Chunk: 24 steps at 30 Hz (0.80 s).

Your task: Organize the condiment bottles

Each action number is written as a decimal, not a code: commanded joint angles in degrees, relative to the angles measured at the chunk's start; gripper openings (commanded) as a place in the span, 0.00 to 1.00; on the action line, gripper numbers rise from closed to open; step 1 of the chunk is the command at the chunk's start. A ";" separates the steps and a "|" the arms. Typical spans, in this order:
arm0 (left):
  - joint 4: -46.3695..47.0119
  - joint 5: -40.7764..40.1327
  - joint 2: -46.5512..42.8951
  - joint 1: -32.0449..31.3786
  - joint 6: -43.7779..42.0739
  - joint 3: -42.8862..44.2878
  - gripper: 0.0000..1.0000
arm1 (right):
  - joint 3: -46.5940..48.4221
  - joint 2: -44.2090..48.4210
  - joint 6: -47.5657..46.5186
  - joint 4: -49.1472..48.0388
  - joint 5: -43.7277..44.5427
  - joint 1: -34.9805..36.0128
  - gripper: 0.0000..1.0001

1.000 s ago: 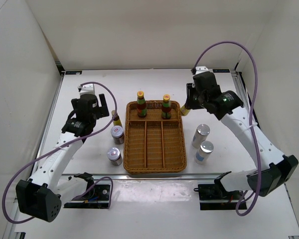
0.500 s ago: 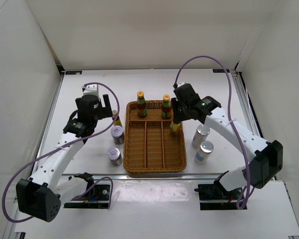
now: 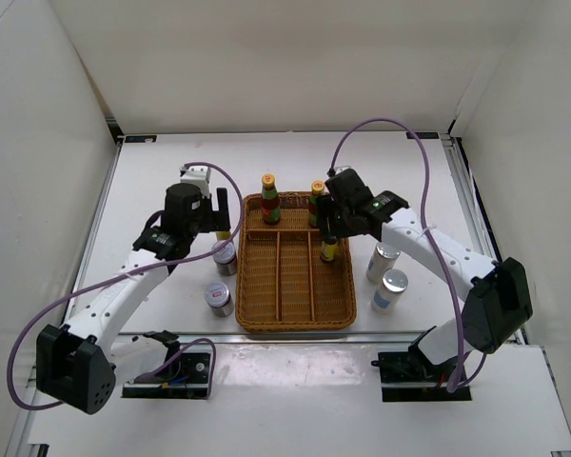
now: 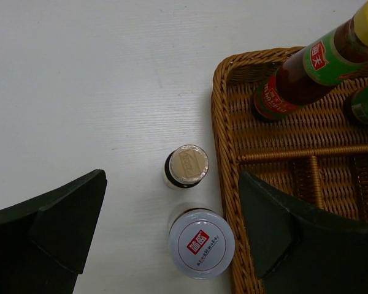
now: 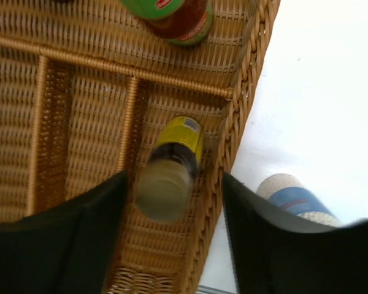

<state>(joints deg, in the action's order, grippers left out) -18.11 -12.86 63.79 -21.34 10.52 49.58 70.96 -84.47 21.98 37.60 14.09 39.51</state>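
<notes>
In the top view my right gripper hangs over the wicker tray's right compartment. It is open around a small dark yellow-labelled bottle, which looks blurred and stands apart from the right finger. Two tall yellow-capped sauce bottles stand in the tray's back section. My left gripper is open above another small dark bottle and a silver-lidded jar, both just left of the tray rim. Another jar stands nearer the front.
Two silver-lidded jars stand on the white table right of the tray, one seen in the right wrist view. White walls enclose the table on three sides. The tray's left and middle compartments hold nothing.
My right gripper carried the small bottle from beside the tray's right back corner into the right compartment and opened. My left gripper shifted right, over the small bottle and jar.
</notes>
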 commanded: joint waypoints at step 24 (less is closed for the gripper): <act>-4.74 2.58 12.76 -0.10 2.57 7.80 0.79 | 3.40 13.36 -1.15 0.54 5.25 0.22 0.94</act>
<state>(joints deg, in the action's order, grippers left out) -20.64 -9.85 76.90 -21.34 12.03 54.26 72.75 -72.58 21.58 37.65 18.00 39.51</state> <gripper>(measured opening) 0.796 0.938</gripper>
